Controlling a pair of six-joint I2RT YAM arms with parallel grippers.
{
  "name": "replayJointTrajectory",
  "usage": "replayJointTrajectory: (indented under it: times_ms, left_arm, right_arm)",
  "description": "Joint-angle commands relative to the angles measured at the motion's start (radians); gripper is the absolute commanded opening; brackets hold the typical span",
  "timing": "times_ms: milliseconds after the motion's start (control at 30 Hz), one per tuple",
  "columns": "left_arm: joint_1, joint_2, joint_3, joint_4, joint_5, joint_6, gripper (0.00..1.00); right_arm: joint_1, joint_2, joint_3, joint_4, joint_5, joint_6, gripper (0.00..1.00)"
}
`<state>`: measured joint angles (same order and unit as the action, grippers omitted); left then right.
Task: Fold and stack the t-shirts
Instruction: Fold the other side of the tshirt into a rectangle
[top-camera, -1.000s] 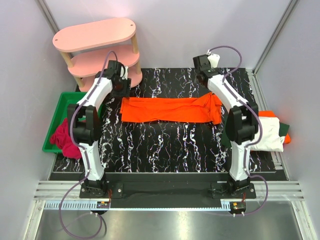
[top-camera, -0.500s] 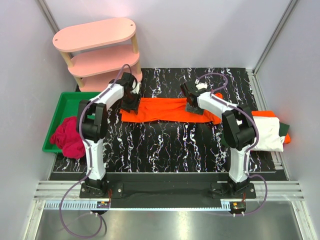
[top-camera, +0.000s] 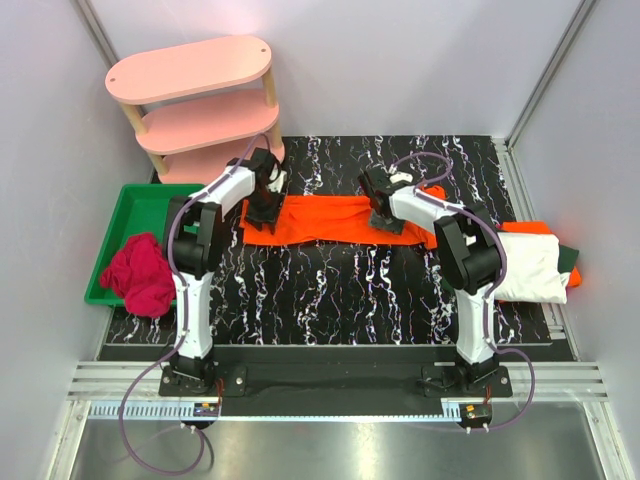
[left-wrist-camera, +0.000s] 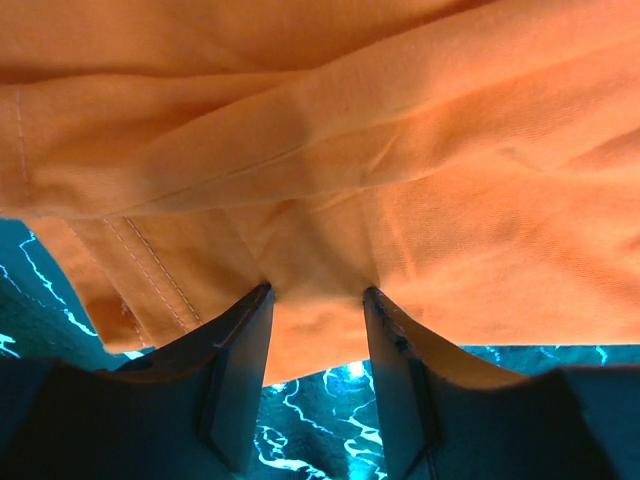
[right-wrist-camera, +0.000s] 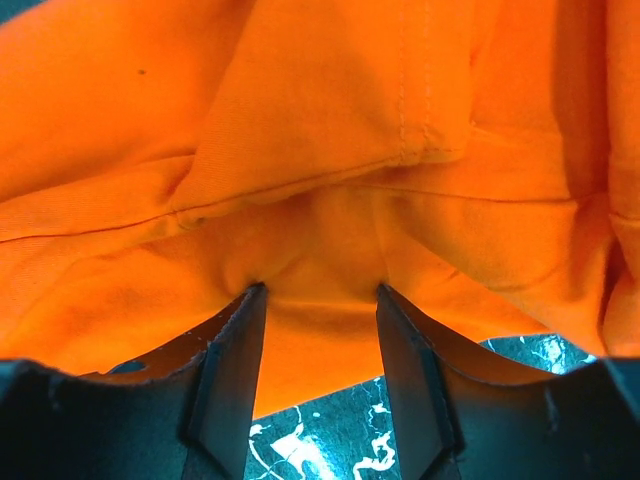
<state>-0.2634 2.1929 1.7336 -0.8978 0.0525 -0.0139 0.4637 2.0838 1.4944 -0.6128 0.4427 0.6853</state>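
A bright orange t-shirt (top-camera: 330, 218) lies as a long folded strip across the black marbled table (top-camera: 340, 285). My left gripper (top-camera: 268, 205) presses down on its left end. In the left wrist view its jaws (left-wrist-camera: 318, 295) stand apart, tips dug into the orange cloth (left-wrist-camera: 350, 150), a small ridge between them. My right gripper (top-camera: 385, 215) presses on the strip right of centre. Its jaws (right-wrist-camera: 320, 290) are also apart, tips in the orange cloth (right-wrist-camera: 300, 120). A pile of t-shirts sits at the right edge: white (top-camera: 530, 268) on top, dark green (top-camera: 568, 258) and orange (top-camera: 535, 228) beneath.
A green tray (top-camera: 135, 205) at the left holds a crumpled red cloth (top-camera: 135, 275). A pink three-tier shelf (top-camera: 195, 100) stands at the back left. Grey walls close in the table on three sides.
Both grippers came from the table's far side down onto the orange shirt. The strip's right end stayed about where it was. Both pairs of jaws narrowed a little.
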Motion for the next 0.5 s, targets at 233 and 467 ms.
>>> replayJointTrajectory:
  times_ms: [233,467]
  left_arm:
    - [-0.005,-0.107,-0.173,-0.161,0.009,0.109,0.45]
    - [-0.005,-0.160,-0.223,-0.256,0.027,0.166,0.44]
  right_arm:
    - [0.047,-0.090,-0.149,-0.103,-0.101,0.089,0.54]
    - [0.139,-0.162,-0.223,-0.150,-0.136,0.163,0.54]
